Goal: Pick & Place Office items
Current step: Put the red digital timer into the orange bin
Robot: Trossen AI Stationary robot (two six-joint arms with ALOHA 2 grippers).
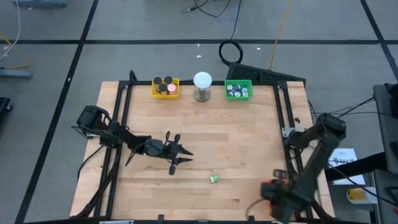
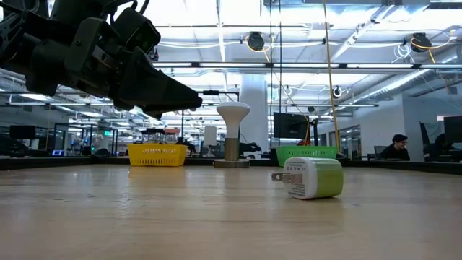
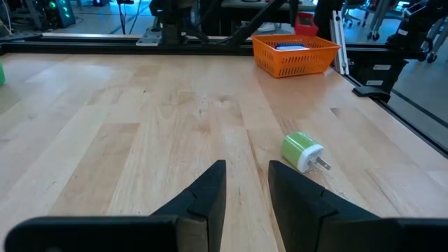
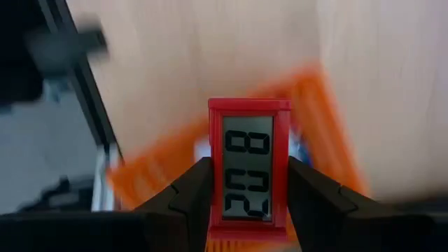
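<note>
right gripper (image 4: 246,192) is clamped on a red digital clock (image 4: 248,171) right above the orange tray (image 4: 329,133), left gripper (image 3: 246,183) open near the green plug (image 3: 302,150).

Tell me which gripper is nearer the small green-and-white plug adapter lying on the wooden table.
Left. The left gripper hovers open just beside the adapter; the right gripper holds a red clock over the orange tray, farther off.

The left arm reaches in from nine o'clock toward the middle of the surface, its pincer (image 1: 176,155) hovering low with fingers (image 3: 210,192) slightly parted. The right arm folds back to five o'clock, its pincer (image 4: 243,203) clamped tight.
</note>
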